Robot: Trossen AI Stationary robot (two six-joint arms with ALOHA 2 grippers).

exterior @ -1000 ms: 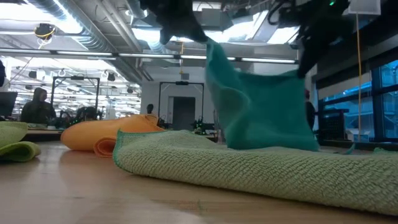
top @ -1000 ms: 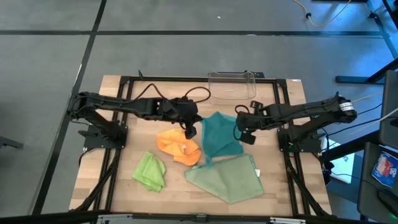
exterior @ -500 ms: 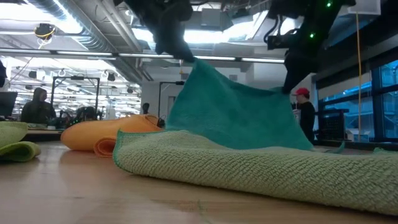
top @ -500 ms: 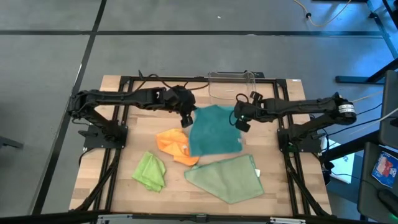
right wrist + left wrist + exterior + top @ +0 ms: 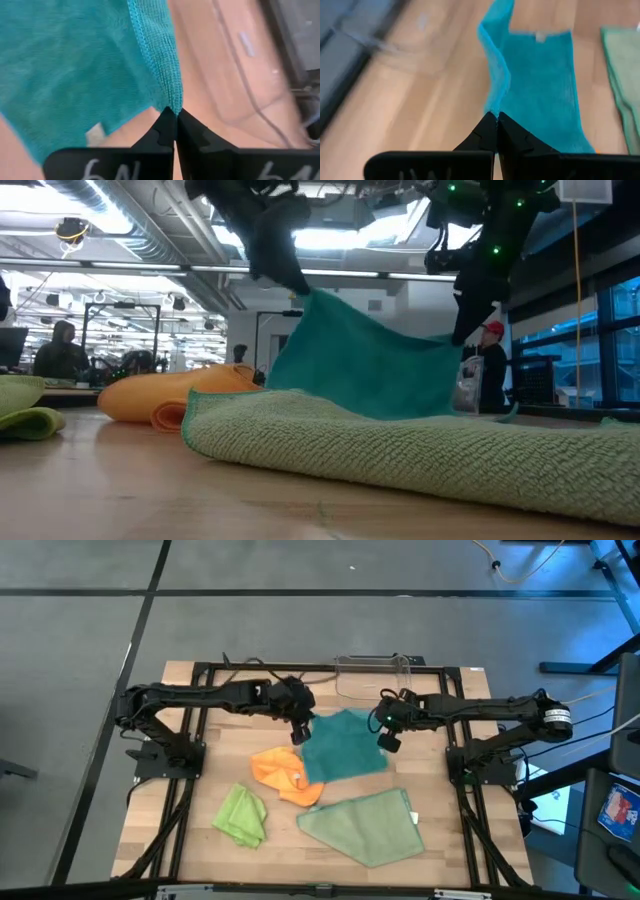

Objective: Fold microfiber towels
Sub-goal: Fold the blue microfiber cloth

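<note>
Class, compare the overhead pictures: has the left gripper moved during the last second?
Yes. The left gripper, shut on the teal towel, has moved away from the orange towel toward the table's far edge, where the clear bin sits.

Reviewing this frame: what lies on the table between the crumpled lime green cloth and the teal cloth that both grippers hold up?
The crumpled orange microfiber towel lies between the lime green towel and the teal towel, overlapping the teal one's edge, as the high view shows.

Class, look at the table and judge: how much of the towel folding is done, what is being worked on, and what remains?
Done: nothing looks neatly folded. In hand: the left pincer and right pincer each pinch a corner of the teal towel, holding it up by its far edge. Left: the orange towel and lime towel lie crumpled, and the sage towel lies loosely on the table.
</note>
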